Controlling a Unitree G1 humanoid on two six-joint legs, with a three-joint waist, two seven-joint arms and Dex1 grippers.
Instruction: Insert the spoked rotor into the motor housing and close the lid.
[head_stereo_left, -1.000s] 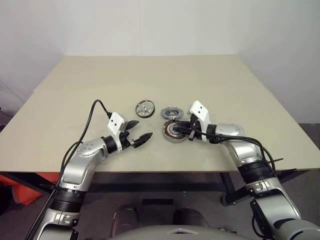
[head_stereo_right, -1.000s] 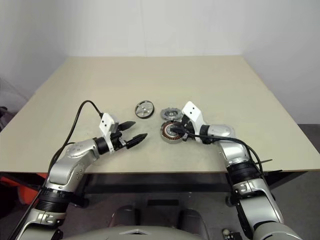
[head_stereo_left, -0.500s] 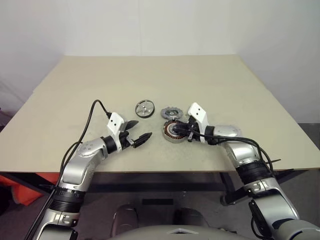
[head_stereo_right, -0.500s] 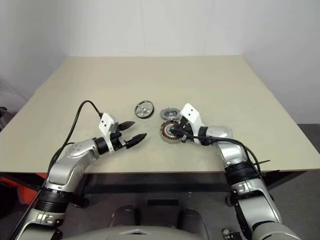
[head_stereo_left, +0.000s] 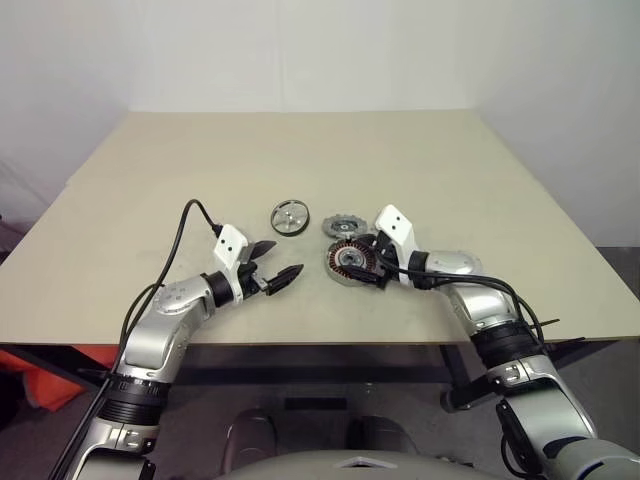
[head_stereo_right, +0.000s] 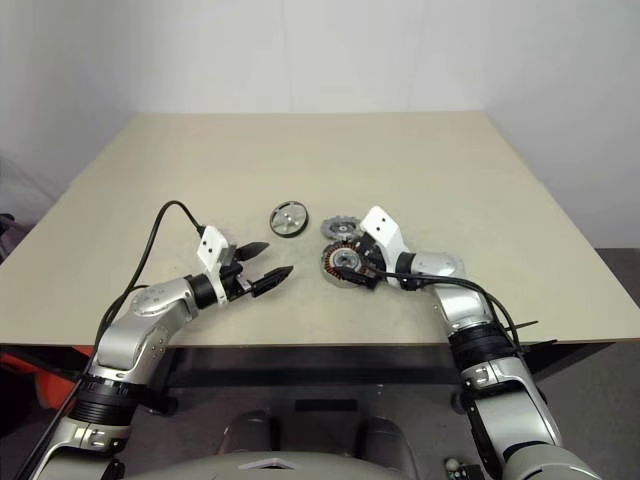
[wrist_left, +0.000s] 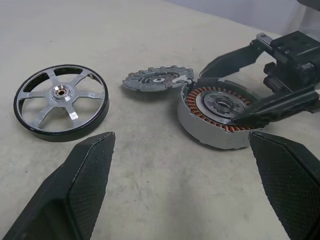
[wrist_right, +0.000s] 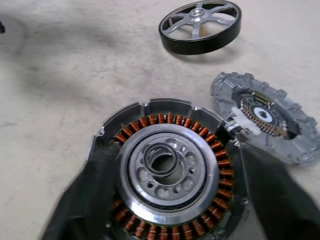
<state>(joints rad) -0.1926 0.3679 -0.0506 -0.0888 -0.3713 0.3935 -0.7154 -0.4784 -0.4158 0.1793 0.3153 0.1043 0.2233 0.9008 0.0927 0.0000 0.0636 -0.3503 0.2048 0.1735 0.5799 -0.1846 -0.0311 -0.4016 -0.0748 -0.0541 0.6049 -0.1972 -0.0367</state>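
My right tool (head_stereo_left: 366, 264) stands open with its fingers over the top of the motor housing (head_stereo_left: 349, 261), squeezing nothing, I judge so the housing sits steady and windings-up for loading. My left tool (head_stereo_left: 279, 270) waits open and empty just short of the spoked rotor (head_stereo_left: 289, 217); the lid (head_stereo_left: 341, 224) touches the housing's far edge. All lie on a plain beige desk (head_stereo_left: 300, 150) before bare white walls (head_stereo_left: 300, 50).
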